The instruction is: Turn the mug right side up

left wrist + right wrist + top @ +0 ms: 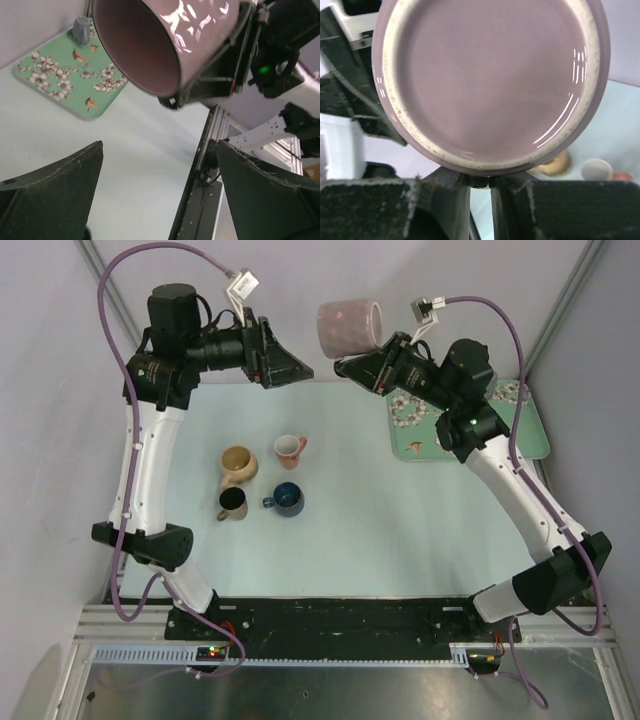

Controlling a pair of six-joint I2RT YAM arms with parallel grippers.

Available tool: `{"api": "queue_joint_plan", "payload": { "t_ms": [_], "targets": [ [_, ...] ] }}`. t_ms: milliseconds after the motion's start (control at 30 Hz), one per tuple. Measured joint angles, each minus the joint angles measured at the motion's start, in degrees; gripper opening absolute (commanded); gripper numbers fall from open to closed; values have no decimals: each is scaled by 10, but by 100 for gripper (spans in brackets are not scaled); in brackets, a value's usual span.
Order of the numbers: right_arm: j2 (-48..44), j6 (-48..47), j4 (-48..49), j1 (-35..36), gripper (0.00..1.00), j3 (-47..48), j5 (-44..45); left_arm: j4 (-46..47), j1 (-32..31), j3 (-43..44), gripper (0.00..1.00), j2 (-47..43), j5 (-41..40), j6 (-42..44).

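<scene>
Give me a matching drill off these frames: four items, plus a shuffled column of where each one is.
Items
1. lilac mug
2. floral tray
3. blue mug
4. tan mug

Places
A. on the table, just right of the black mug
B. on the table's right side, partly under the right arm
C. off the table, gripped by the right jaws
D. on the table, left of the pink mug

Pairs: 1-C, 2-B, 3-A, 4-D

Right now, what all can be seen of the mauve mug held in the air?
The mauve mug looks like glossy ceramic with pale markings outside. It hangs on its side, mouth toward the left gripper, pale speckled foot ring toward the right wrist camera. Only the right gripper touches it. No handle shows.
</scene>
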Motion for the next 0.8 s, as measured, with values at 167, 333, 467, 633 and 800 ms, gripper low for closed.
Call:
{"api": "queue_joint_plan", "payload": {
  "t_ms": [167,333,467,633,800],
  "targets": [
    [4,28,42,44,0,12,-11,83,0,0,85,0,20,-65],
    [28,44,54,69,0,31,-21,170,-3,0,74,0,31,-128],
    [49,50,55,88,0,49,-23,220,-5,0,51,0,37,-171],
    [65,71,83,93,0,56,-24,253,-5,-5,11,1,49,-222],
    [90,90,115,87,34,59,-28,289,-6,-46,1,-13,76,-264]
  ]
}}
